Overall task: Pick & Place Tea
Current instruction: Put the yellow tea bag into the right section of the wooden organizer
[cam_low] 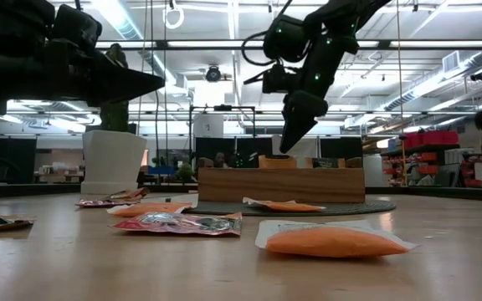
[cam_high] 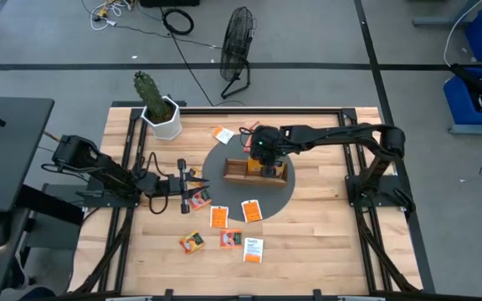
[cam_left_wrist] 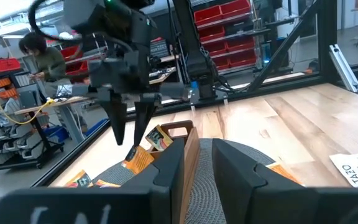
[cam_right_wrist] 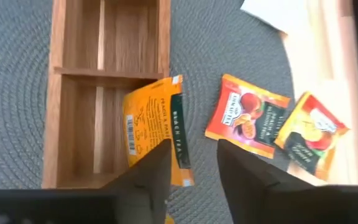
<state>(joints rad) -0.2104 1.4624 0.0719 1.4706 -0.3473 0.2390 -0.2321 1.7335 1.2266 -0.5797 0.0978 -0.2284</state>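
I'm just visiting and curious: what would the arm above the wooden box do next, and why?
Probably lift clear: the right end effector is open, and the orange peach tea sachet leans tilted on the brown wooden compartment tray, released. Other sachets remain on the grey round mat.

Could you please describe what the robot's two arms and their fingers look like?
Both arms are matte black, built of jointed segments. The right gripper ends in slim tapering fingers, with small green lights on its wrist. The left gripper has slim, tapering black fingers and trailing cables.
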